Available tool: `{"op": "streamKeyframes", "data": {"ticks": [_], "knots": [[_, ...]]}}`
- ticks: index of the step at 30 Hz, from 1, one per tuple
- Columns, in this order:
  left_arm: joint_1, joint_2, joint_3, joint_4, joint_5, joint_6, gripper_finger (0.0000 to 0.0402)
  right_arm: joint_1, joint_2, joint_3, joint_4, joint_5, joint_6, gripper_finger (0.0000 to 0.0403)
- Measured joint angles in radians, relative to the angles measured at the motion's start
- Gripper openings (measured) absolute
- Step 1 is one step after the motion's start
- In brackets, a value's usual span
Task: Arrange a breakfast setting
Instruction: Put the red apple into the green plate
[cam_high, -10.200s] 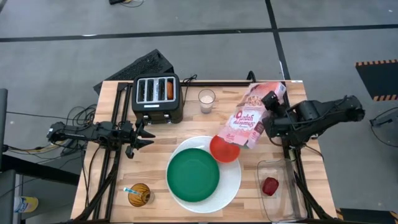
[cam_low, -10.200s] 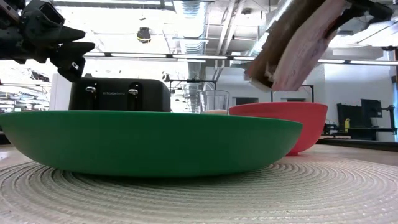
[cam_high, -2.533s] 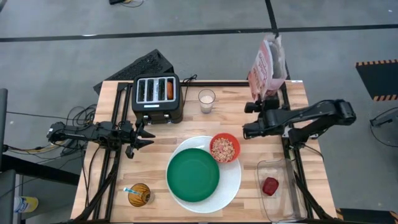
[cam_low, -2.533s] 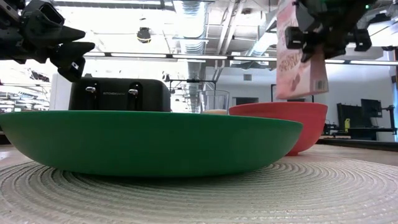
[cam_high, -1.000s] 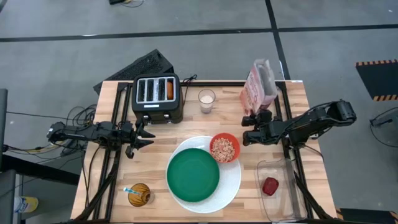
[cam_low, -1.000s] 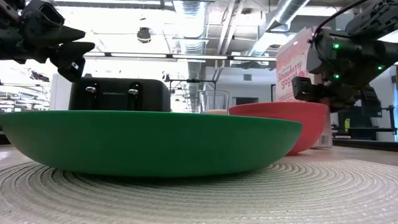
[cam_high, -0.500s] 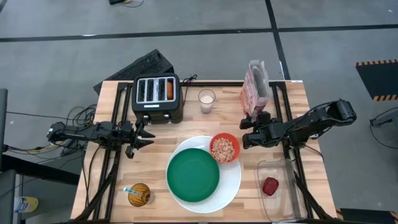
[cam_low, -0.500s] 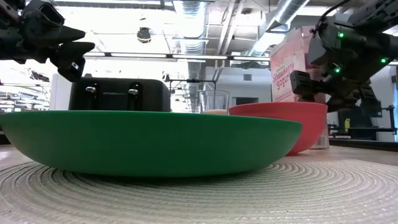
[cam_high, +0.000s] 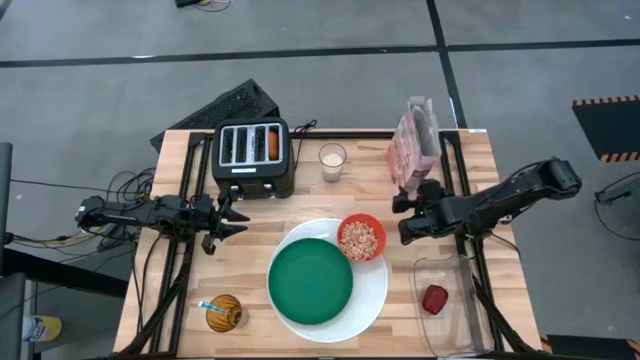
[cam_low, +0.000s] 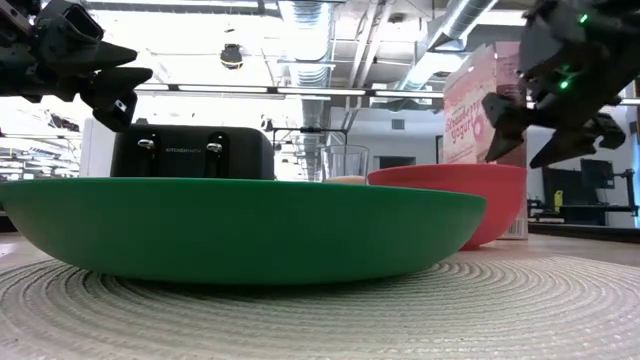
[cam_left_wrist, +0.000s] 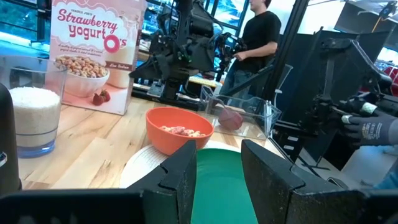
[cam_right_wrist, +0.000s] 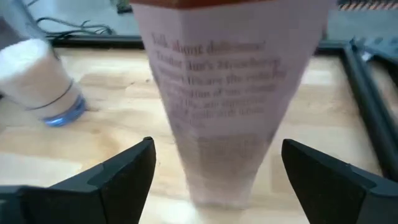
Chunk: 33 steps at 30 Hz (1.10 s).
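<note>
A green plate (cam_high: 311, 281) lies on a large white plate (cam_high: 372, 296) at the table's near middle. A red bowl (cam_high: 361, 238) holding cereal sits on the white plate's far right rim. A pink cereal box (cam_high: 415, 140) stands upright on its base at the far right. My right gripper (cam_high: 408, 217) is open just near of the box, its fingers (cam_right_wrist: 118, 177) spread on either side of the box (cam_right_wrist: 224, 106) without touching it. My left gripper (cam_high: 228, 221) hovers open at the left, near the toaster. A dark-red fruit (cam_high: 434, 298) lies in a clear tub. A blue-handled spoon (cam_high: 210, 306) stands in a brown cup.
A black toaster (cam_high: 252, 155) with a round piece of bread (cam_high: 273, 145) in one slot stands at the far left. A glass of white grains stands between the toaster and the box. The clear tub (cam_high: 440, 300) is at the near right edge. A person (cam_left_wrist: 255, 37) stands beyond the table.
My right gripper has come down, opened and let go of the cereal box, and is still close to it. The box stays upright on the table at the far right.
</note>
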Motion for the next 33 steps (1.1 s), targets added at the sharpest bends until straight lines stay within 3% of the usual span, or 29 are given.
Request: {"op": "streamKeyframes", "data": {"ticks": [10,17,28,33], "knots": [[0.0,0.0,0.0,0.0,0.0,0.0,0.0113,0.122,-0.158,0.055,-0.128,-0.103,0.005,0.0361],[0.0,0.0,0.0,0.0,0.0,0.0,0.0113,0.249,-0.292,0.157,-0.184,-0.179,-0.192,0.0361],[0.0,0.0,0.0,0.0,0.0,0.0,0.0113,0.407,-0.42,0.279,-0.183,-0.629,-0.671,0.0361],[0.0,0.0,0.0,0.0,0.0,0.0,0.0113,0.491,-0.423,0.279,-0.177,-0.75,-0.818,0.0361]]}}
